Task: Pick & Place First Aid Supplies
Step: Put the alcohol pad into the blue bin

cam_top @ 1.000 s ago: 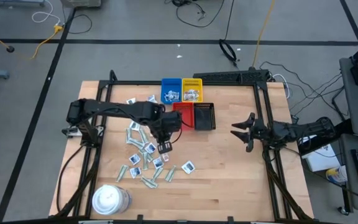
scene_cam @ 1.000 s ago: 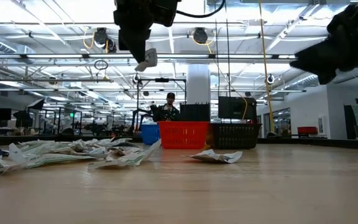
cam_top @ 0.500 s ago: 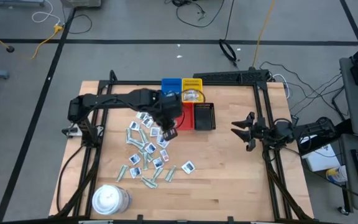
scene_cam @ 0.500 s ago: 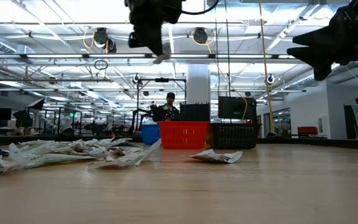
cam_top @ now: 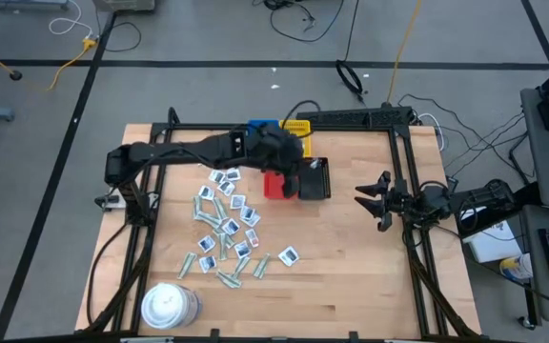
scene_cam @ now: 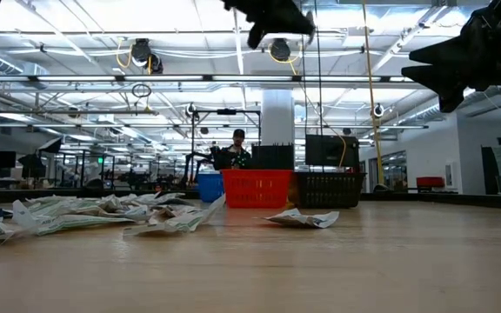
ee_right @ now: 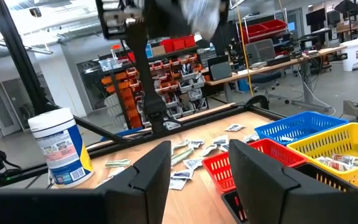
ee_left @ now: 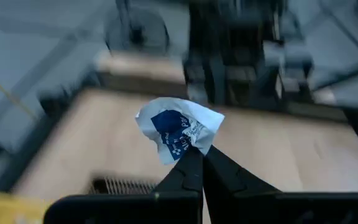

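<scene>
Table (cam_top: 351, 267) holding plenty of loose packets (cam_top: 225, 229) | few packets sitting in yellow tray (ee_right: 347, 155) | left gripper (ee_left: 199, 155) hovering over trays, pinching blue-marked packet (ee_left: 178, 129) | right gripper (ee_right: 197, 168) waiting aside, fingers spread | most sorting looking undone

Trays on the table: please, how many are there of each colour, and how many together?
Blue tray: 1
Yellow tray: 1
Red tray: 1
Black tray: 1
Total: 4 trays
</scene>
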### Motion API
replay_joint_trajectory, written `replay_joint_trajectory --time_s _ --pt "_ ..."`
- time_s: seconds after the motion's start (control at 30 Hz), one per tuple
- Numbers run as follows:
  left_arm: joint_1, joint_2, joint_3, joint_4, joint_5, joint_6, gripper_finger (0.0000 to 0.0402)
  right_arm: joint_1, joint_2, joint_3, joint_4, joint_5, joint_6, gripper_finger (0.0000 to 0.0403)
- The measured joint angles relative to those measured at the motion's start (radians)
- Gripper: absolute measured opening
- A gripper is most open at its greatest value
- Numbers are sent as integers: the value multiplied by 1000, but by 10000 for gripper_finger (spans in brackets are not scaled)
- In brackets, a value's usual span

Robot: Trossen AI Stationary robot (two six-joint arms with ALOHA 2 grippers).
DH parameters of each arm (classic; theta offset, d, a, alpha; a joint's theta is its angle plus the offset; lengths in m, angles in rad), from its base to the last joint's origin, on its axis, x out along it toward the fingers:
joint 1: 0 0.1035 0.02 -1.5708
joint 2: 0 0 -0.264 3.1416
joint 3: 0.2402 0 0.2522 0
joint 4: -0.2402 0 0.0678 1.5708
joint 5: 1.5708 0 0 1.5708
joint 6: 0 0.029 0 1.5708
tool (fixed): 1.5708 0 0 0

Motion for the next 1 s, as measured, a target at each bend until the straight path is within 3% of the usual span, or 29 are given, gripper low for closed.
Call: replay_joint_trajectory --time_s 0.1,0.23,0.87,1.0 --pt "-4 0 -34 170 -69 5 0 0 0 0 0 0 0 155" --pt "6 0 -35 251 -116 24 0 0 0 0 0 0 0 155" --pt "438 2 -35 275 -272 -64 0 0 0 0 1 0 0 155" --pt "485 1 -35 194 -309 -82 0 0 0 0 1 0 0 155"
